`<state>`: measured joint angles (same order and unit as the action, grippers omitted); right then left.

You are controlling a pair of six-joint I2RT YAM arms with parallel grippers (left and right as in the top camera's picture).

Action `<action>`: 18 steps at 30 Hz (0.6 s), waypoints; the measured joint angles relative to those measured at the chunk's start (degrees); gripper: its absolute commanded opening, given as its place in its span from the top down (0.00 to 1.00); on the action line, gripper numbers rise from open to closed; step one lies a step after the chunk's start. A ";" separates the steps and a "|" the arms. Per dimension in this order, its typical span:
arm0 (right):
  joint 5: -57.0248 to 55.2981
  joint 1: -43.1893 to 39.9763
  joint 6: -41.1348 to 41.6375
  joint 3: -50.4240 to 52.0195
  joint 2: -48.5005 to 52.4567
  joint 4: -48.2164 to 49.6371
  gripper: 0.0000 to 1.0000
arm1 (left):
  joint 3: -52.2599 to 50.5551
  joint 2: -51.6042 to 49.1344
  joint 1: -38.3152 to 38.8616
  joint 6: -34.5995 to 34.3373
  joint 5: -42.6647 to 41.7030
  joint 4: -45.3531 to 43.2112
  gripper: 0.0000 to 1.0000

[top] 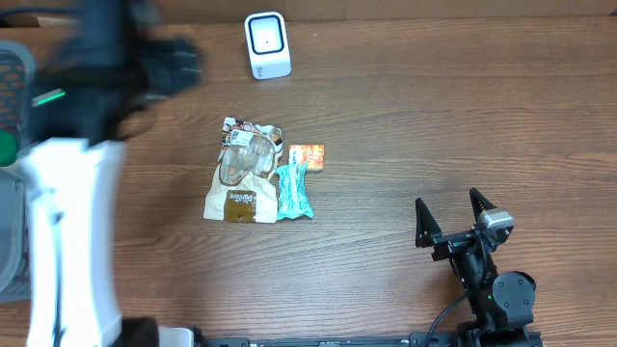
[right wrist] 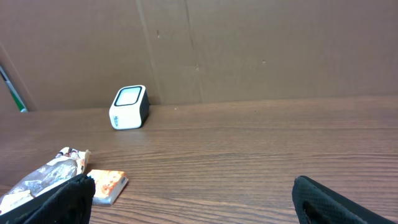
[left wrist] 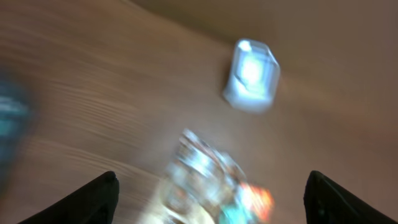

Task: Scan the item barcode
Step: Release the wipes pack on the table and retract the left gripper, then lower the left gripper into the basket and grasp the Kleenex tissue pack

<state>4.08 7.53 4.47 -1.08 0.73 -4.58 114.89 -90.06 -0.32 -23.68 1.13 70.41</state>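
**Me:** My left gripper [left wrist: 211, 186] hangs spread and empty: fingertips wide at the frame's edges, nothing between them. My right gripper [top: 447, 200] is equally splayed, well above the brown wood-grain table [top: 463, 106], well apart from everything.

**Partner:** And the item?

**Me:** Unheld. Three lie touching mid-table: a crinkled clear-and-tan plastic snack bag [top: 241, 175], a twisted teal foil wrapper [top: 294, 191] and a small flat orange carton [top: 307, 154]. The boxy white barcode scanner with its pale, dark-rimmed window [top: 267, 44] stands apart, beyond them.

**Partner:** Risks?

**Me:** My guess — the film is slick and baggy, so a pinch may bunch it, crease the barcode or drag the neighbours along. Foil glare could blind the scanner. The carton is rigid but lies flat — hard to get under. My left wrist view is smeared, so aiming from it is doubtful.
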 measured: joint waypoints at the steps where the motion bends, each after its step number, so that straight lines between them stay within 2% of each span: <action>1: 0.00 0.00 0.02 0.00 0.00 -0.02 0.00 | 0.61 1.29 -3.65 0.09 0.26 0.09 0.18; 6: 0.02 0.00 0.00 0.00 0.00 0.00 0.00 | 1.31 5.40 -22.40 0.26 0.68 -0.57 0.12; 10: 0.00 0.00 0.00 0.00 0.00 -0.02 0.00 | 1.31 4.20 -34.51 0.35 0.07 -1.79 0.13; 15: 0.00 0.00 0.02 0.00 0.00 -0.02 0.00 | 1.38 -1.55 -44.72 3.23 -6.71 -3.17 0.15; 18: 0.00 0.00 0.02 0.00 0.00 0.00 0.00 | 1.40 -6.45 -46.95 5.29 -9.99 -2.67 0.12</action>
<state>4.08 7.53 4.49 -1.08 0.73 -4.58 116.29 -96.51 -47.27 -18.39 -8.86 67.75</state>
